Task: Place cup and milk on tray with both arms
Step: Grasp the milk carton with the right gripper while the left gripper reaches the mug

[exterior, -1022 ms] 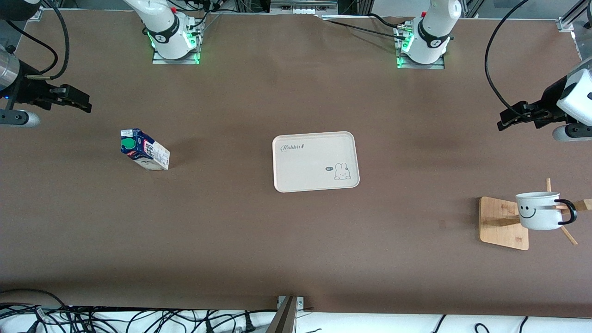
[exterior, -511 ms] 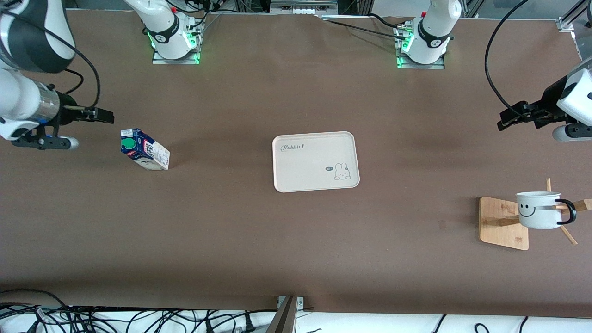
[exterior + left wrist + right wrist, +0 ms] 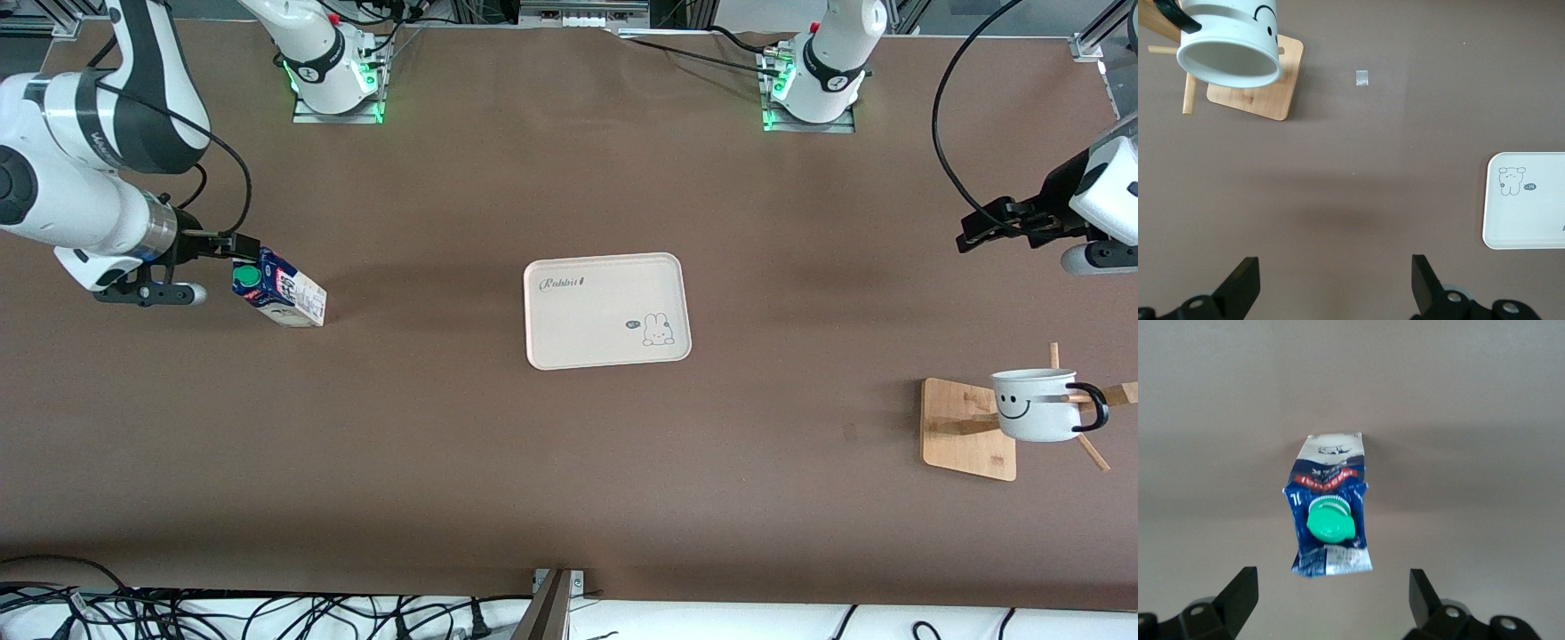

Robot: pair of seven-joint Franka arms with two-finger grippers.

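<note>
The milk [image 3: 277, 298], a blue and white carton with a green cap, stands toward the right arm's end of the table. My right gripper [image 3: 240, 246] is open and empty, close beside the carton's top. In the right wrist view the milk [image 3: 1331, 520] lies just ahead of the open right gripper [image 3: 1333, 600]. The cream tray [image 3: 607, 309] lies mid-table with nothing on it. The white smiley cup [image 3: 1036, 404] hangs on a wooden rack toward the left arm's end. My left gripper [image 3: 973, 233] waits open in the air. The left wrist view shows the left gripper [image 3: 1336, 287], the cup [image 3: 1229, 40] and the tray [image 3: 1528, 220].
The tan rack base [image 3: 965, 431] with its wooden pegs holds the cup and also shows in the left wrist view [image 3: 1258, 100]. A small pale mark [image 3: 1362, 78] lies on the brown table beside the rack. Cables run along the table's front edge.
My right arm has swung in from the table's end and brought its gripper up to the milk carton's top. The left arm, cup, tray and milk have not moved.
</note>
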